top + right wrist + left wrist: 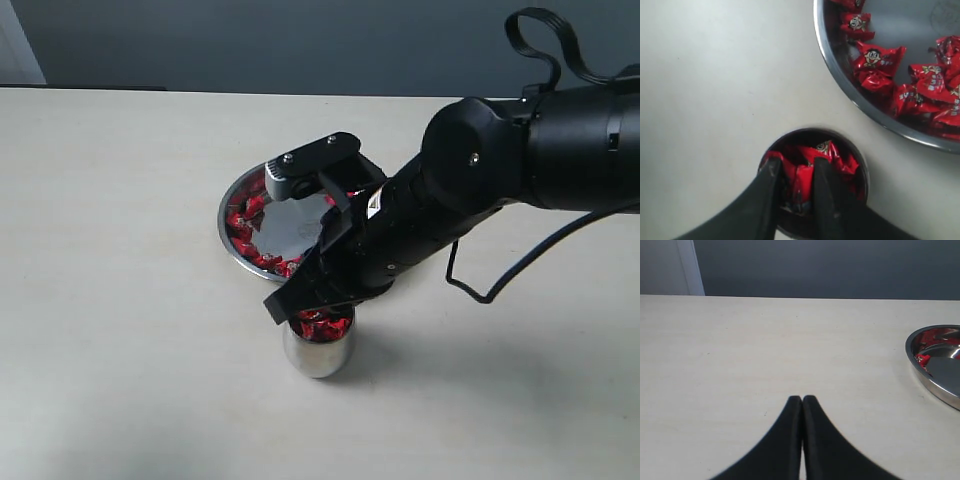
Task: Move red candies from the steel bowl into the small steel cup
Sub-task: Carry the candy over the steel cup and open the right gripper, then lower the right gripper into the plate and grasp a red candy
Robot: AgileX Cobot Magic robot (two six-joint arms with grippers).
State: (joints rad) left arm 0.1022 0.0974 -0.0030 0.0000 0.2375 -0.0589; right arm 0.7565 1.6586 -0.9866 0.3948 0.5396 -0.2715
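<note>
Cream-coloured table (120, 300) spreads under everything I am working on. My right arm (560, 140), black and bulky, comes in from the side with a black cable (500, 280) looping off behind it, and it slopes down over part of the steel bowl (290, 225). That bowl sits on the table just beyond my right hand (798, 165), close by but apart from what I am reaching toward. Its flat bottom shows bare and shiny in the middle, with red candies (875, 57) lying round the edge against the low rim. From my left hand (802, 399) the same bowl lies well off to one side, with only a slice of its rim and a few red wrappers in sight. The small steel cup (316, 358) stands upright on the table directly under my right hand, just beside the bowl with a narrow strip of table between them. It is filled nearly to the mouth with more red wrappers. My right hand's fingers (772, 185) are just above the cup's mouth, a little apart, clamped on a red candy (802, 182) that sits between them. Whether that candy rests on the heap under it I cannot tell. My left hand hovers well above bare table with its two fingers pressed together tip to tip.
</note>
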